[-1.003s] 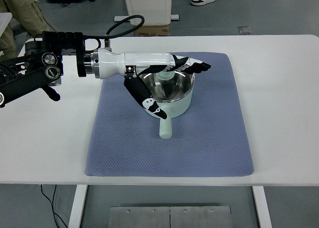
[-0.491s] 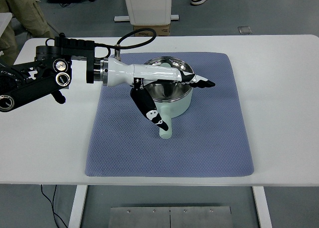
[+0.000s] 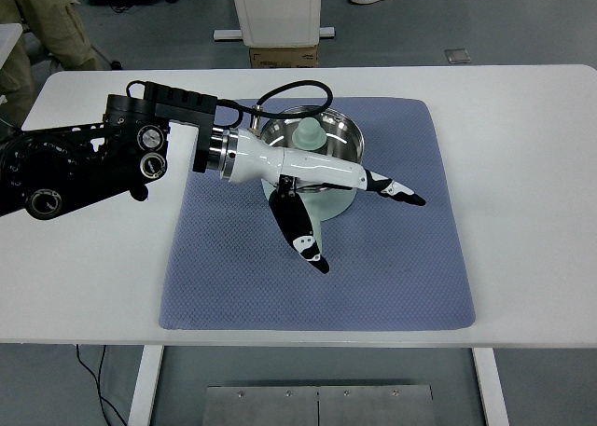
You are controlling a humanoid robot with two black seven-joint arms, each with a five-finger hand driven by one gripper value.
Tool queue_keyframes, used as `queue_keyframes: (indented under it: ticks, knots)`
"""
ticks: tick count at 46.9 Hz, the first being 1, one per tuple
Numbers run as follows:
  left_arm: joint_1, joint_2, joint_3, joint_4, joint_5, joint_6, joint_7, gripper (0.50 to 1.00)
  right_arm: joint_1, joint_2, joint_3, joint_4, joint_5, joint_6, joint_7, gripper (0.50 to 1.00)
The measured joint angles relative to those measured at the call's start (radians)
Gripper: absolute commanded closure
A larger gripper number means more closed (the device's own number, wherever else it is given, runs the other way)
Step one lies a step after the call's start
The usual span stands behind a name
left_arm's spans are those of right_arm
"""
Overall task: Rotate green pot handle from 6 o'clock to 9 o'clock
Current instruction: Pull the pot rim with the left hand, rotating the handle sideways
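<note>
The mint-green pot (image 3: 328, 200) with a steel inside stands on the blue-grey mat (image 3: 401, 277), in its back half. A pale green knob (image 3: 308, 132) shows inside the pot. My left hand (image 3: 367, 232) reaches from the left across the pot's near side. It is open: the fingers (image 3: 399, 191) point right past the pot wall, and the thumb (image 3: 303, 235) points down toward the table's near edge. The thumb lies where the pot handle stuck out at 6 o'clock, so the handle is partly hidden. Nothing is grasped.
The mat lies on a white table (image 3: 522, 165). The black left arm (image 3: 84, 156) spans the table's left part, with a cable looping over the pot's rim. Beyond the far edge stand a white pedestal (image 3: 276, 6), a cardboard box (image 3: 284, 55) and a person's legs (image 3: 42, 20).
My left hand has slid right and toward the near edge across the pot. Its thumb now partly covers the handle, which was visible before. The pot has stayed in place.
</note>
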Motion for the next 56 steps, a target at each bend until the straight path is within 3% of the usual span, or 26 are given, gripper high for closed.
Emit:
queue_keyframes:
  ticks: [33, 41, 56]
  knots:
    - [-0.038, -0.044, 0.092, 0.013, 0.138, -0.005, 0.0, 0.5, 0.0, 0.0, 0.0, 0.0, 0.0, 0.0, 0.0, 0.5]
    - [-0.065, -0.043, 0.101, 0.023, 0.158, -0.074, 0.0, 0.5, 0.0, 0.0, 0.0, 0.0, 0.0, 0.0, 0.0, 0.5]
    - [-0.082, -0.038, 0.105, 0.045, 0.224, -0.112, -0.001, 0.5, 0.0, 0.0, 0.0, 0.0, 0.0, 0.0, 0.0, 0.5]
